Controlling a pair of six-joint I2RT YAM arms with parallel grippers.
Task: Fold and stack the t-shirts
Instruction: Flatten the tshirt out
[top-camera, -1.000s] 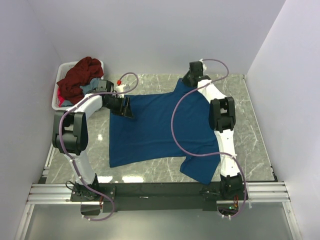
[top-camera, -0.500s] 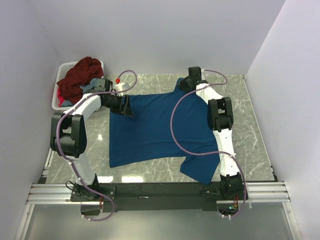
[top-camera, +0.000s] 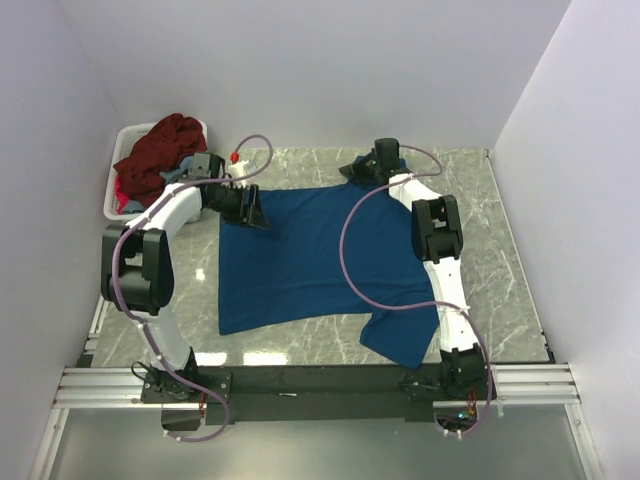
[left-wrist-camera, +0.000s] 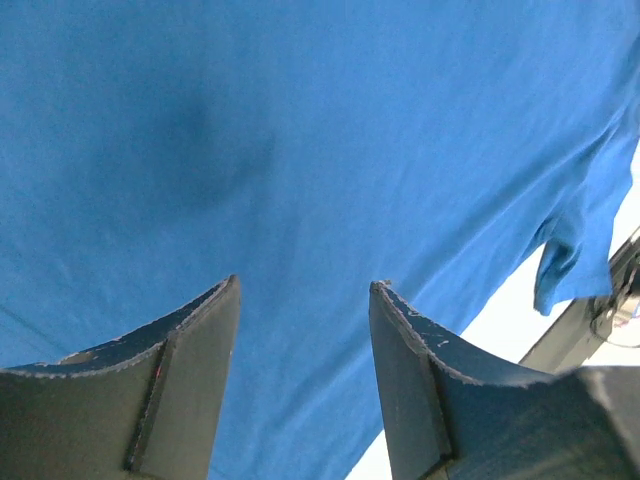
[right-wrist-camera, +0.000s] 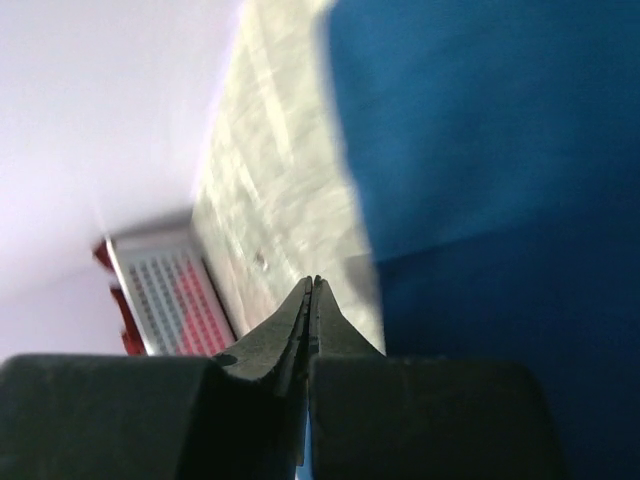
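Observation:
A deep blue t-shirt (top-camera: 320, 260) lies spread flat on the marble table (top-camera: 500, 250), with one sleeve hanging near the front edge. My left gripper (top-camera: 255, 212) is open over the shirt's far left corner; in the left wrist view its fingers (left-wrist-camera: 305, 285) stand apart just above blue cloth (left-wrist-camera: 300, 130). My right gripper (top-camera: 352, 170) is shut at the shirt's far edge. In the right wrist view its tips (right-wrist-camera: 312, 282) meet over bare marble, with the blue cloth (right-wrist-camera: 500, 130) just to their right. A dark maroon shirt (top-camera: 160, 150) is heaped in the basket.
A white plastic basket (top-camera: 113, 200) stands at the far left corner, holding the maroon shirt and some grey-blue cloth (top-camera: 185, 165). It also shows in the right wrist view (right-wrist-camera: 165, 290). White walls close in the table on three sides.
My right gripper has swung left and down along the shirt's far edge, over the far sleeve. My left gripper has risen slightly, hardly moving sideways. The shirt lies much as before.

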